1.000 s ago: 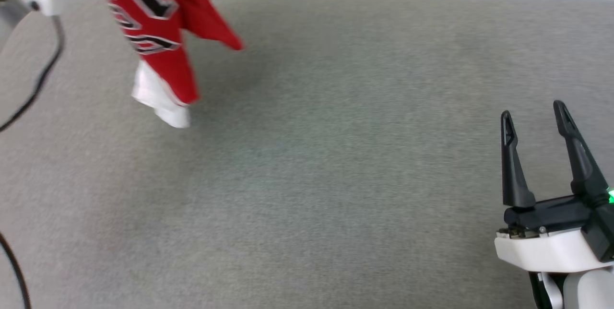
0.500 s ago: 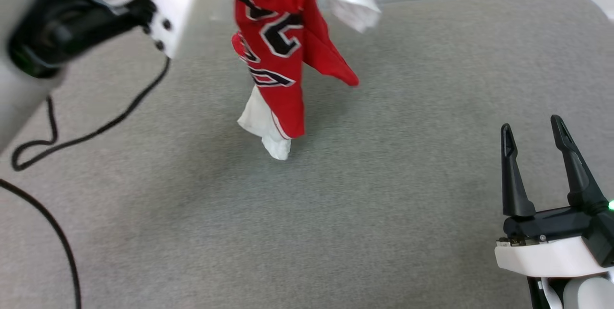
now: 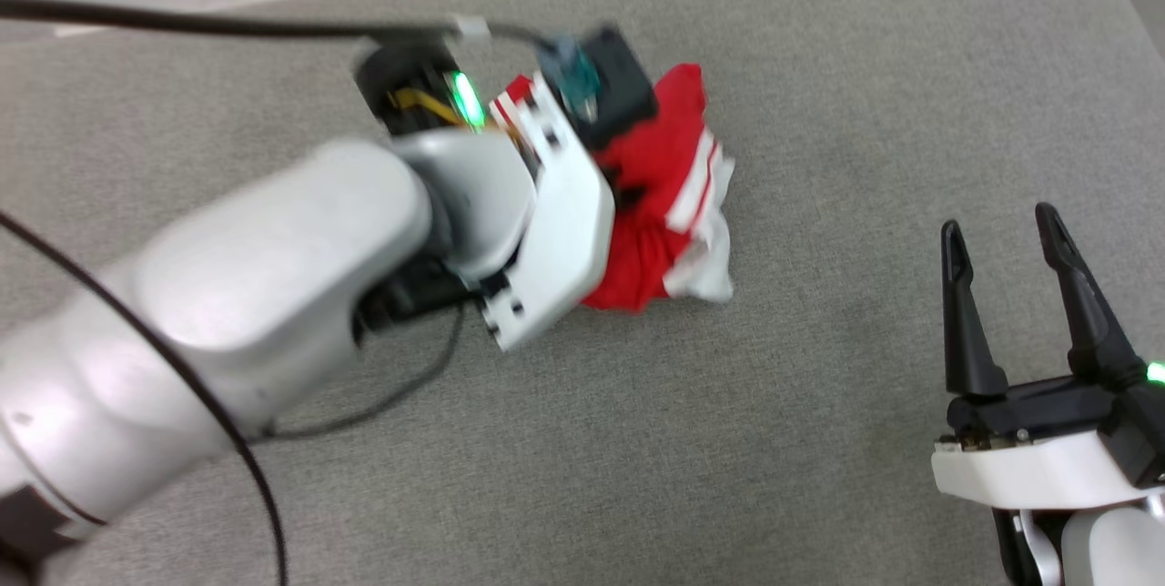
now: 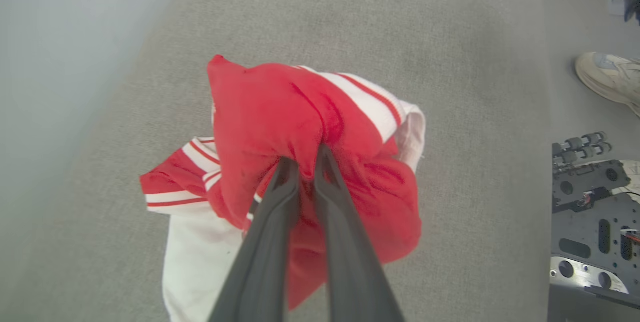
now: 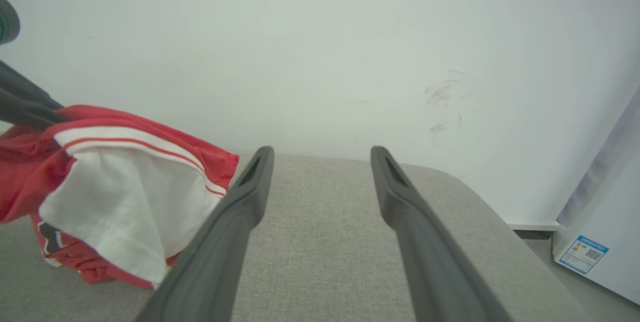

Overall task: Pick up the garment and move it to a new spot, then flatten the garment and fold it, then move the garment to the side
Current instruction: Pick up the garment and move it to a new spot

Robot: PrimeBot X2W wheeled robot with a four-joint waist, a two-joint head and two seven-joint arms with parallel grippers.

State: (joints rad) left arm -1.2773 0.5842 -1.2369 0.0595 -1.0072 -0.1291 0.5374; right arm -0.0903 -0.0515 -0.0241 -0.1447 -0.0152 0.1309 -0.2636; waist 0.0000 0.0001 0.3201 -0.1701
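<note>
Garment (image 4: pixel 270 107) in L gripper (image 4: pixel 305 157) (bunched)

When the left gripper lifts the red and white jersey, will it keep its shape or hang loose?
Probably floppy: the red jersey with white sleeves bunches in soft folds around the left gripper, so it should droop. Likely light, being thin cloth. Pushed over the grey fabric surface, it may crumple rather than slide.

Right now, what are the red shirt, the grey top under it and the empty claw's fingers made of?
The garment: soft, thin cloth, maybe polyester; it bunches and creases, with a dull sheen.
The grey surface: matte woven fabric, by its fine speckled weave; perhaps padded, given the rounded edge.
The right claw has fingers that look like hard dark plastic, smooth and matte, though a rubber coating is possible.
</note>
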